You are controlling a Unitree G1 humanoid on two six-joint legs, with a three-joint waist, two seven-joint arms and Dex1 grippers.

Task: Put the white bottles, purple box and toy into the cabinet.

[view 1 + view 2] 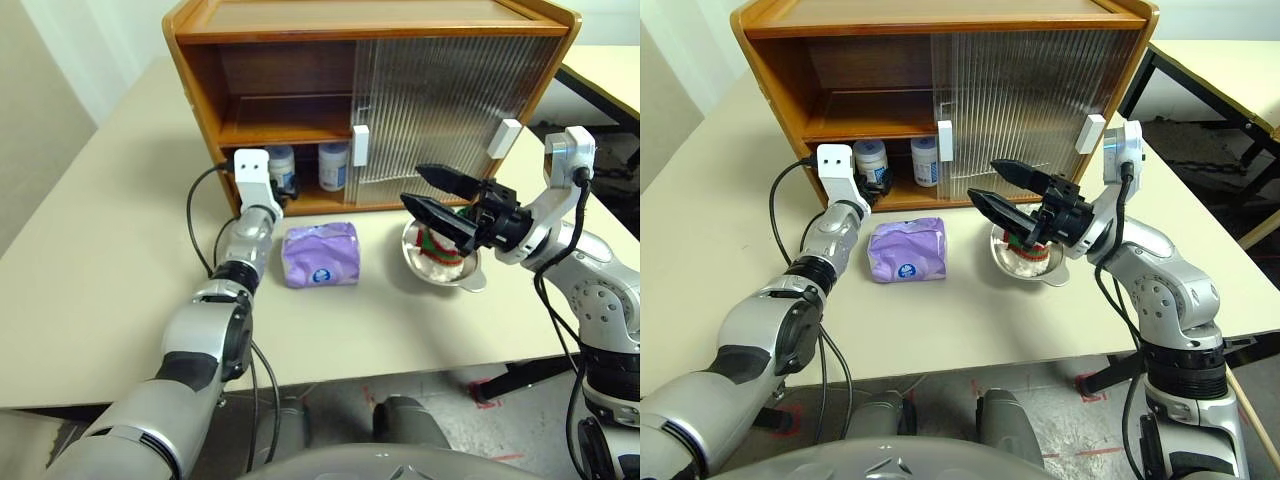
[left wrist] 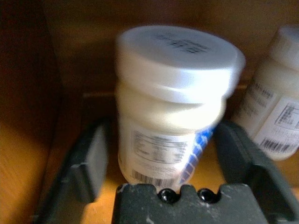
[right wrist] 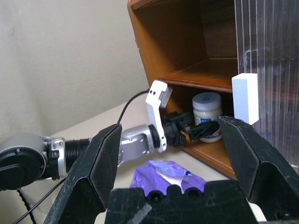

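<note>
**Lower shelf: second jar set down, gripper to be drawn clear**

- Left gripper (image 2: 170, 154): reached into the open left half of the cabinet (image 1: 200, 70), at the lower shelf. Fingers (image 2: 88, 158) stand spread on either side of a white bottle (image 2: 173, 102), with a gap showing at each side, so the jar appears released and resting upright on the shelf floor. Advice: back straight out along the line of entry, keeping the spread, so neither finger clips the label or lid and tips it.
- Second white bottle (image 1: 334, 165): upright on the same shelf, just beside the first, nearer the sliding door's handle (image 1: 360, 146). Any sideways swing on withdrawal risks nudging it.
- Purple box (image 1: 320, 254): lying flat on the table (image 1: 90, 250) in front of the cabinet, just beside the left forearm; likely the next item. A soft pack, so it may buckle under a pinch.
- Steel bowl (image 1: 470, 275): on the table right of the box, holding the toy (image 1: 436, 250), partly hidden.
- Right gripper (image 1: 437, 196): hovering over the bowl, fingers wide, holding nothing.
</note>
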